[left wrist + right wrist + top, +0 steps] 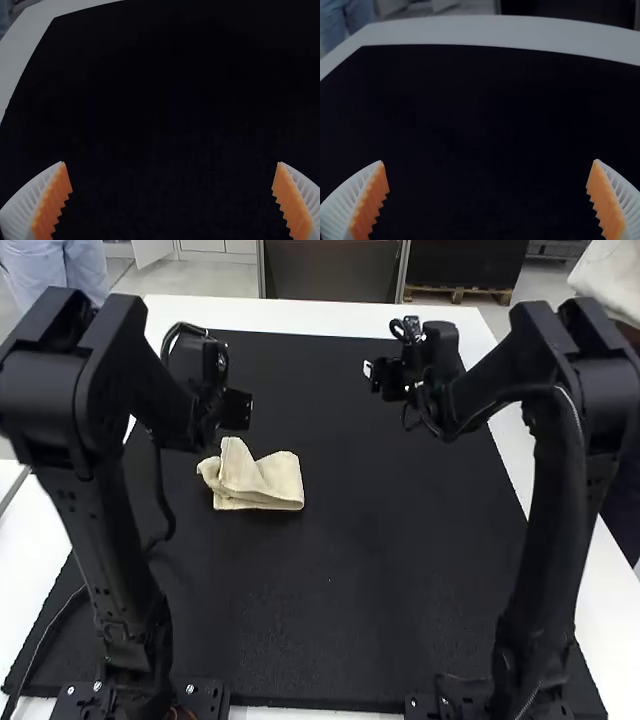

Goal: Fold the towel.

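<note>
I'm watching a small cream cloth towel point(265, 485) lying bunched near nine o'clock on the black mat point(400, 580). The white-fingered left gripper point(171, 162), parted and empty, is hanging toward its eleven; the matching right gripper point(489, 160), equally parted and empty, toward its two. Straightening seems pending, so the next move is probably needing a pinched edge.

Towel point(268, 483): rough-looking cloth. Mat point(340, 570): matt. Table point(290, 314): smooth.

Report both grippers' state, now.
Left gripper: open, nothing between its fingers.
Right gripper: open, nothing between its fingers.
</note>
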